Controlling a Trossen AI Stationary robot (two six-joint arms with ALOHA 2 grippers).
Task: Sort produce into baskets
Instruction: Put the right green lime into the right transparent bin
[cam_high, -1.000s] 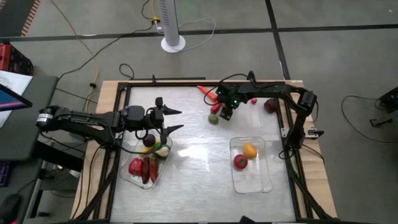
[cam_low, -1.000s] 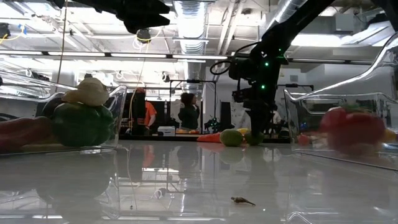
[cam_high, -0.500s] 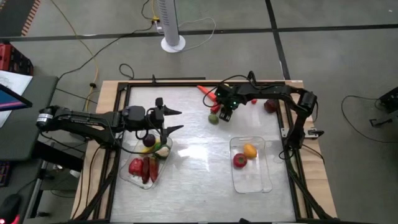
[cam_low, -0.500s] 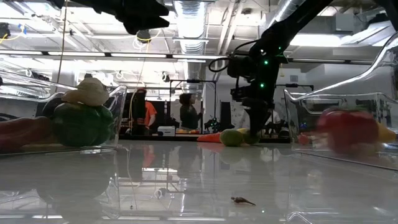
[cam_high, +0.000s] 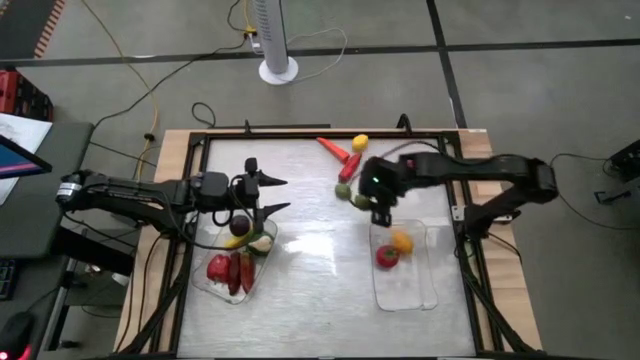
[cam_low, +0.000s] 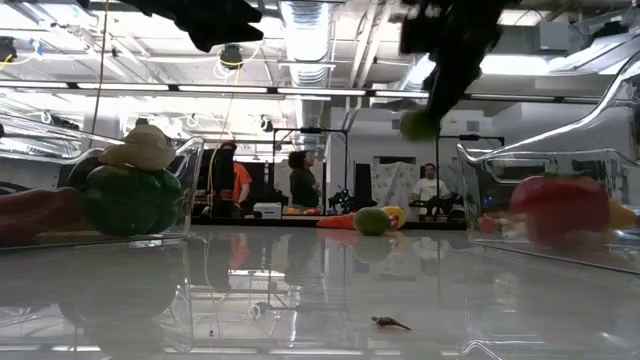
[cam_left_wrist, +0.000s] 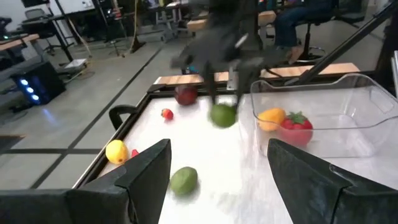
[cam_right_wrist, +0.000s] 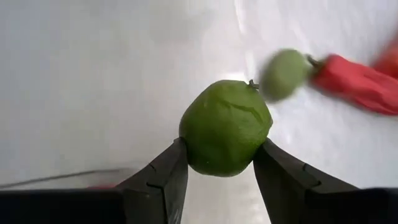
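A round green fruit (cam_right_wrist: 225, 127) is pinched between the two fingers of the right gripper (cam_high: 381, 206), held off the table in the low view, just beyond the far left corner of the right tray (cam_high: 428, 290). That tray holds an orange piece (cam_high: 402, 241) and a red piece (cam_high: 387, 257). A second green fruit (cam_high: 359, 199) lies on the table beside the gripper. The left gripper (cam_high: 270, 195), fingers spread and holding nothing, hangs over the far end of the left tray (cam_high: 203, 283), which holds several pieces.
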